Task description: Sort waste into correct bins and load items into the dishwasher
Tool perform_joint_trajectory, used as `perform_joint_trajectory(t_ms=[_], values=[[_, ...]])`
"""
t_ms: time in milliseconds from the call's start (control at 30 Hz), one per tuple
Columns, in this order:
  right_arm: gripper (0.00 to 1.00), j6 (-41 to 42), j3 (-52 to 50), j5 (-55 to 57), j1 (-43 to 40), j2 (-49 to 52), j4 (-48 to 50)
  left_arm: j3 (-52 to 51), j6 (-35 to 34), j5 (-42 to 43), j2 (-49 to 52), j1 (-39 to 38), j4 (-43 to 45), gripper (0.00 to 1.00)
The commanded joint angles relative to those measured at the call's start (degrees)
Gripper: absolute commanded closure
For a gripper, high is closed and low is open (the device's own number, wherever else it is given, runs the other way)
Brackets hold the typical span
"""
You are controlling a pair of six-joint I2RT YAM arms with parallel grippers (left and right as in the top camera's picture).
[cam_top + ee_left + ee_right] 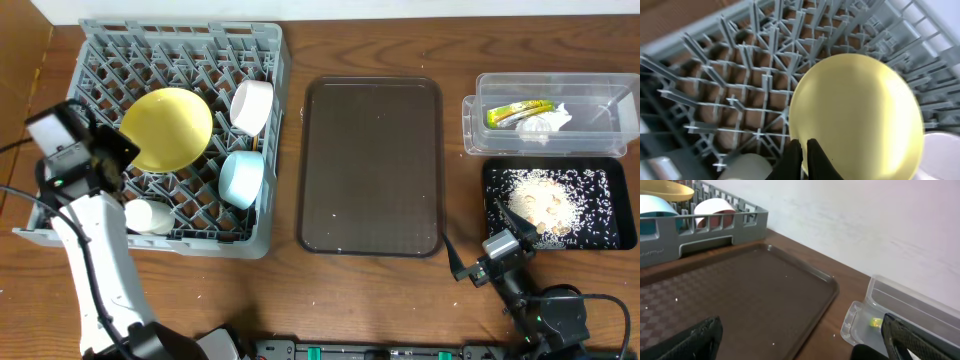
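Yellow plate [165, 128] stands tilted among the pegs of the grey dish rack [100, 60], left of centre. Left gripper [804, 147] has its fingers nearly together, holding nothing. White bowl [252, 105], blue bowl [242, 178] and cup [150, 215] are racked alongside. Step in hand looks to be going for the cup. Next move: open the empty left gripper, then move in on the cup. Right gripper [800, 330] has its fingers wide apart and empty just right of the brown tray [370, 230]. Chopsticks not spotted.

Overhead looks down; all views seemingly share rack [170, 50].
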Motion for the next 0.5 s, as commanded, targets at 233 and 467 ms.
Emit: perform_joint_trajectory(t_ms=[233,467], values=[[0.01,-0.2,-0.1,0.1,-0.7,-0.3,-0.2,-0.1,-11.8,11.4,5.8,3.9,-6.3,0.64],[0.01,-0.2,-0.1,0.1,-0.7,-0.3,-0.2,-0.1,-12.4,23.5,12.7,8.2,-4.4,0.59]])
